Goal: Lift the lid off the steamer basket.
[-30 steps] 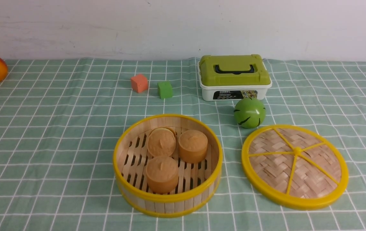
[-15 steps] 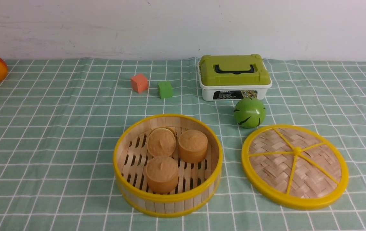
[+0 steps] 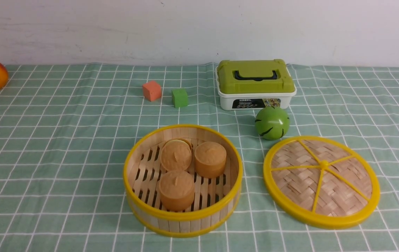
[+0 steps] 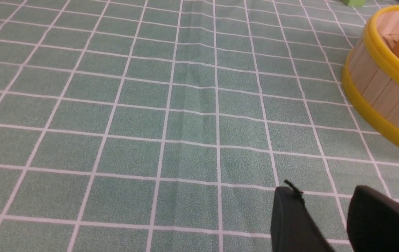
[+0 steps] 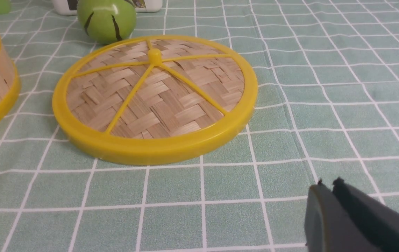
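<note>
While right pincer (image 5: pixel 328 187) sits closed, lid (image 5: pixel 155 96) lies apart, untouched.

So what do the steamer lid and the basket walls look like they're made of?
The lid: woven tan strips with a matte, fibrous grain, probably bamboo, in a glossy yellow rim with spokes and a knob that look like moulded plastic. The steamer basket: pale upright slats with a dull wood-like grain, held between smooth, shiny yellow rings, likely plastic. Whether the strips are real bamboo or an imitation cannot be told.

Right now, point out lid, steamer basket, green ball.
lid (image 3: pixel 339 182), front view, woven panel.
steamer basket (image 3: pixel 182 215), front view, near rim.
green ball (image 3: pixel 272 122), front view, its middle.
</note>
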### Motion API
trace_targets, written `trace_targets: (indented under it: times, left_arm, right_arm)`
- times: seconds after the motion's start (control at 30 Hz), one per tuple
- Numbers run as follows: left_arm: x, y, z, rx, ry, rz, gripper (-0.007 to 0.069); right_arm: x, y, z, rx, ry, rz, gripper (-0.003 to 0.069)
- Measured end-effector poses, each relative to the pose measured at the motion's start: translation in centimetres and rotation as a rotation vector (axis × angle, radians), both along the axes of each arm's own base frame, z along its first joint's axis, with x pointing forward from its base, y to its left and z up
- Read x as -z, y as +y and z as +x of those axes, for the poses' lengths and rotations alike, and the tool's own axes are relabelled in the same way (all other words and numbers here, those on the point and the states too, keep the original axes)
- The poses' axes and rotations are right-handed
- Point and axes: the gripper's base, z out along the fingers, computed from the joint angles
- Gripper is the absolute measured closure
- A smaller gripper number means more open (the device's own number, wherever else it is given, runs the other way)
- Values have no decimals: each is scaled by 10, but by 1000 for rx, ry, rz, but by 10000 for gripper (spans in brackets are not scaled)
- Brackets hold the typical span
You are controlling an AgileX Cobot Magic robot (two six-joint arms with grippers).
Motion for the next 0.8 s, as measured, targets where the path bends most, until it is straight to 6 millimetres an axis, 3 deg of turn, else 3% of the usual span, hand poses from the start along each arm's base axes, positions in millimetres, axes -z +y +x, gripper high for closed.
trace_targets:
  times: [0.8]
  left_arm:
    - [-1, 0, 0, 0, -7, 0, 386]
  right_arm:
    - [0, 0, 0, 0, 1, 1, 614]
